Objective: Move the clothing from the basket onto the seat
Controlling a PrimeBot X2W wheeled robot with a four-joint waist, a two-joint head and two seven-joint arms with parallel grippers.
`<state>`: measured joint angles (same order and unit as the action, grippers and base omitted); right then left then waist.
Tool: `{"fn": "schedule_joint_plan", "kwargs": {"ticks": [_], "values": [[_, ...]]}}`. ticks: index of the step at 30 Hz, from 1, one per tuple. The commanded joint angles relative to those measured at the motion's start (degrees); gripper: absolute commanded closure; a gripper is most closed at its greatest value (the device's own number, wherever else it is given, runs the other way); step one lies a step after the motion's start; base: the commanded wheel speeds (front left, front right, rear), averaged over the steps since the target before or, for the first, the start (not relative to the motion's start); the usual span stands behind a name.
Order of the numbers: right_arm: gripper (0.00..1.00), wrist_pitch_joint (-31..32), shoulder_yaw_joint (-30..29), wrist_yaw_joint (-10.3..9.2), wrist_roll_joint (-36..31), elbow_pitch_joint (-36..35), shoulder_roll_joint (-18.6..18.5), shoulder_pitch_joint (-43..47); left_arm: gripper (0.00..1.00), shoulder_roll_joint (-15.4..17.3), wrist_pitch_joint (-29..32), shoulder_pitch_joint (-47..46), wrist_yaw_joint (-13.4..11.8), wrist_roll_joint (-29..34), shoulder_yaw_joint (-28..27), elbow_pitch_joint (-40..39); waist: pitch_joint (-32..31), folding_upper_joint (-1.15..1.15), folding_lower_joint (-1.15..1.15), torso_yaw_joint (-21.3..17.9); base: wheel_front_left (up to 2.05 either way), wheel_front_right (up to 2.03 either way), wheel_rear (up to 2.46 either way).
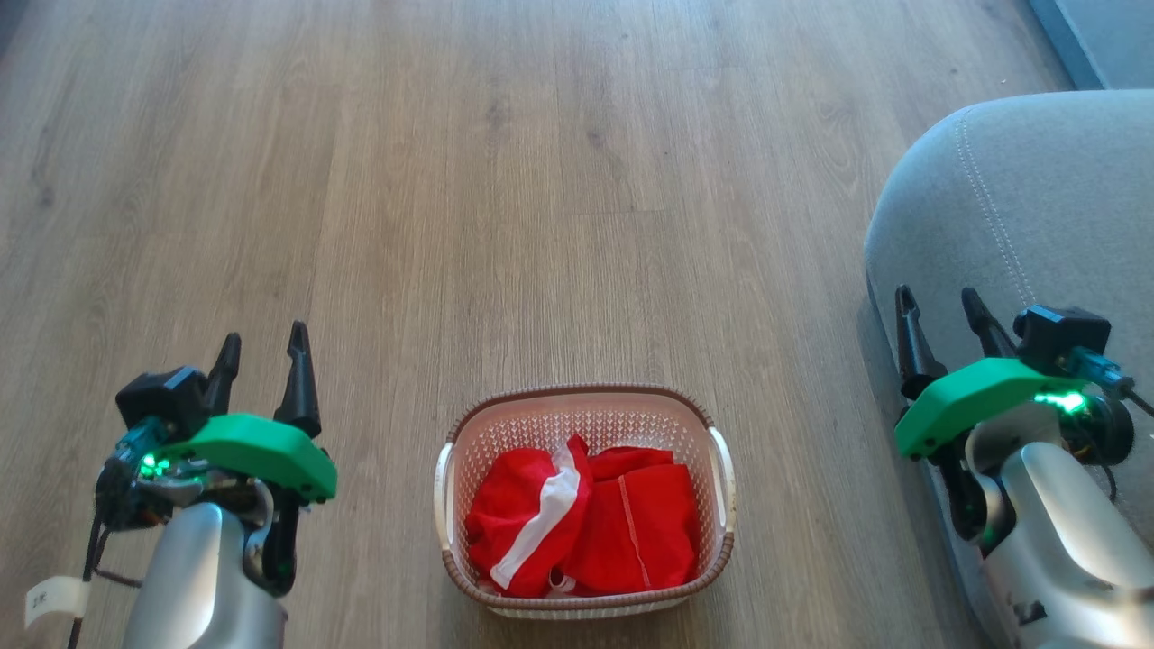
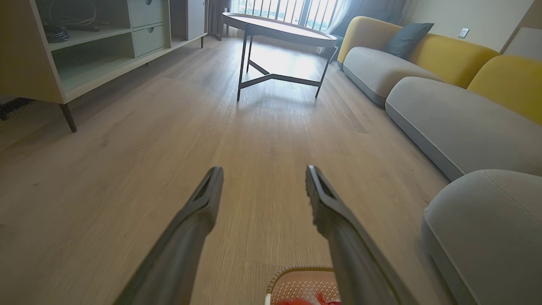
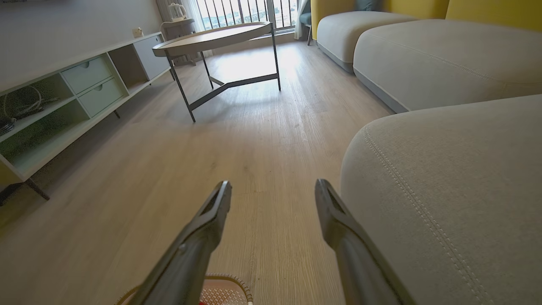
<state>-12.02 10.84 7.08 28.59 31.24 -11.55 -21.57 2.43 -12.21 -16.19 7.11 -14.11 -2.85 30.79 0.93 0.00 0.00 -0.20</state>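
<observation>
The seat [image 1: 1019,207] is well off to the right of the basket [image 1: 584,391], so any carry crosses bare floor, and I reckon a weak pinch drops a garment short. Its corner is rounded too, so stuff laid near the edge might slide off. The basket looks light, and dragging fabric up could tip it.

The clothing [image 1: 631,523] is bunched together inside, so one grab may snag both pieces. The left gripper [image 1: 265,333] and right gripper [image 1: 936,292] are spread wide, holding nothing.

The seat is cut off at the frame edge, and the basket bottom is hidden under the clothes.
</observation>
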Motion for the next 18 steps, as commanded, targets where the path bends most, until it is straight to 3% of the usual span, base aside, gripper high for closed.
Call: {"fn": "schedule_joint_plan", "kwargs": {"ticks": [1, 12, 18], "values": [[0.00, -1.1, 0.9, 0.37, -2.0, -1.0, -1.5, -3.3, 0.00, 1.3, -0.9, -3.9, 0.3, 2.3, -2.0, -1.4, 0.0, 0.00, 0.00, 0.0, 0.00, 0.00, 0.00], [0.00, -3.0, 0.7, 0.41, -8.4, 0.2, -1.8, -5.3, 0.00, 1.1, -2.8, -5.8, -0.1, 9.6, -3.2, 0.2, 0.1, 0.00, 0.00, 0.0, 0.00, 0.00, 0.00], [0.00, -3.0, -0.5, 0.41, -7.6, 0.2, -1.6, -5.2, 0.00, 0.8, -2.8, -6.0, -0.5, 8.4, -4.4, 0.8, 0.3, 0.00, 0.00, 0.1, 0.00, 0.00, 0.00]]}}
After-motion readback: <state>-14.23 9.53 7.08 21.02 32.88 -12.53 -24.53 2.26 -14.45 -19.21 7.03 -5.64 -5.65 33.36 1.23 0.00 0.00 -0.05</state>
